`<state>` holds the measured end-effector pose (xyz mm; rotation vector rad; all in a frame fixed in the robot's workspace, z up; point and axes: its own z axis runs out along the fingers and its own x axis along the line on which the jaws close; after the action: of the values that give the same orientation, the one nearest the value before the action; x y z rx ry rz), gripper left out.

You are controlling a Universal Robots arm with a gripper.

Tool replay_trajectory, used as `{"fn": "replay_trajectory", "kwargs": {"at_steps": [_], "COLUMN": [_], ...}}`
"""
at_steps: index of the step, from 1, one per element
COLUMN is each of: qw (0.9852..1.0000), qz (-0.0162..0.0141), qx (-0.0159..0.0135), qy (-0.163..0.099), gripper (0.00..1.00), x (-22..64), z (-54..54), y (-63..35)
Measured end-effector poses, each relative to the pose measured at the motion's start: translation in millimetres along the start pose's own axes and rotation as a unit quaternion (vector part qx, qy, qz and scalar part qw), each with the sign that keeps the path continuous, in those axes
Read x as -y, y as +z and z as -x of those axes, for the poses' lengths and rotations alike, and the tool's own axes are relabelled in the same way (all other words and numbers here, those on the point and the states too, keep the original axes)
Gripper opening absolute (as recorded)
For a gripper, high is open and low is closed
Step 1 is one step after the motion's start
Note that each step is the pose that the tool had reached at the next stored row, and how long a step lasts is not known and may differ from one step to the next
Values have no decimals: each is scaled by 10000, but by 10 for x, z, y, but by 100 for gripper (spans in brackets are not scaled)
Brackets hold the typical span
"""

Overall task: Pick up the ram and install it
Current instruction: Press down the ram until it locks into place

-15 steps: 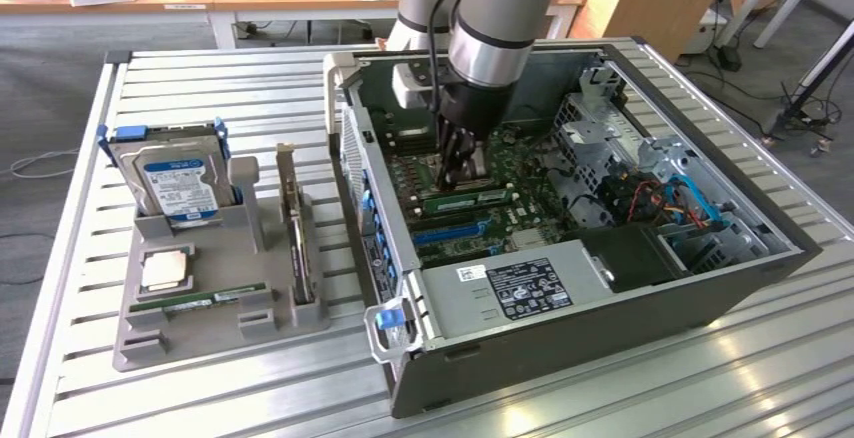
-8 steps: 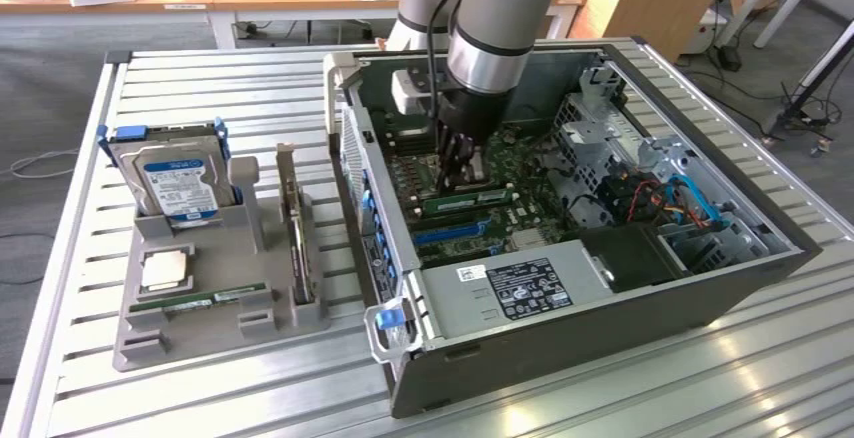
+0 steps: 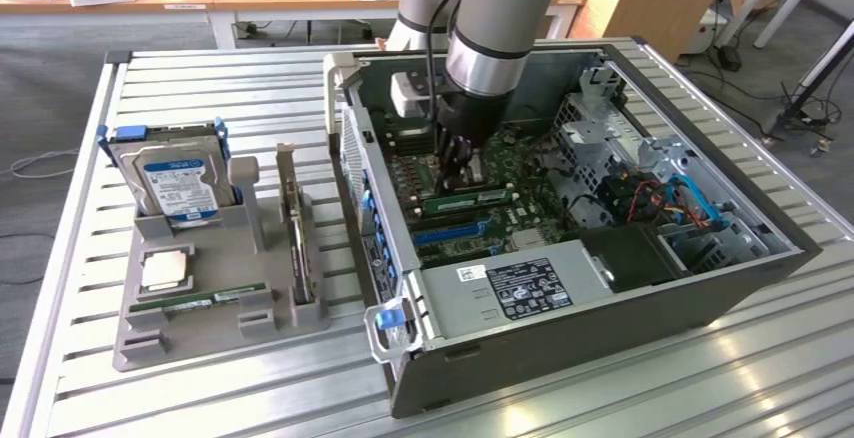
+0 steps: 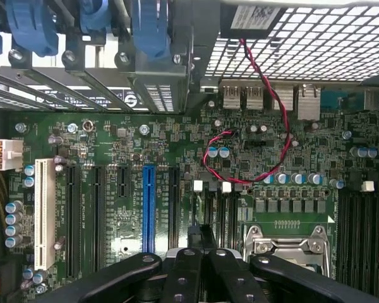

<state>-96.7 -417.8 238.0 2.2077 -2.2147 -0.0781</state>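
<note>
Hand point(image 3: 461, 163) first, from the exterior view: I have it lowered inside the open computer case point(image 3: 747, 258), fingers pressed together, just above the green motherboard point(image 3: 534, 208). One ram point(image 3: 470, 201) stick lies close under my fingertips, long edge along the board, and seems to sit in or at its slot; I cannot tell whether I am pinching its top edge or only pressing on it. I judge my fingers are drawn tight so they fit between the neighbouring parts and bear straight down on the thin stick. Crowding me are the case wall with its blue latch point(image 3: 388, 319) on the exterior view's left, the labelled power supply point(image 3: 527, 283) nearer the camera, and a bundle of cables point(image 3: 667, 203) on the exterior view's right. Outside the case, on the slatted bench point(image 3: 200, 398), a grey holder point(image 3: 214, 318) carries the second ram stick point(image 3: 214, 300), a silver CPU point(image 3: 166, 270) and an upright hard drive point(image 3: 178, 183).

From the wrist view, my black fingers point(image 4: 186, 278) meet at the middle, closed, over the memory slots point(image 4: 218, 208). Beyond them run the blue expansion slot point(image 4: 148, 202), a white slot point(image 4: 45, 211), and the CPU socket frame point(image 4: 284, 246) just beside my fingertips. A red-and-black twisted wire point(image 4: 265, 88) loops across the board, near enough to my working space to snag.
</note>
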Motion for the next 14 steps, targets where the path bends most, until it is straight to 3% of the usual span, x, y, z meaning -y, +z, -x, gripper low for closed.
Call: {"fn": "replay_trajectory", "kwargs": {"at_steps": [10, 14], "qw": [10000, 10000], "qz": [1, 1], "qx": [-2, 12], "qy": [-1, -1], "gripper": [11, 11], "x": [-33, -33], "z": [-2, -2], "y": [50, 68]}}
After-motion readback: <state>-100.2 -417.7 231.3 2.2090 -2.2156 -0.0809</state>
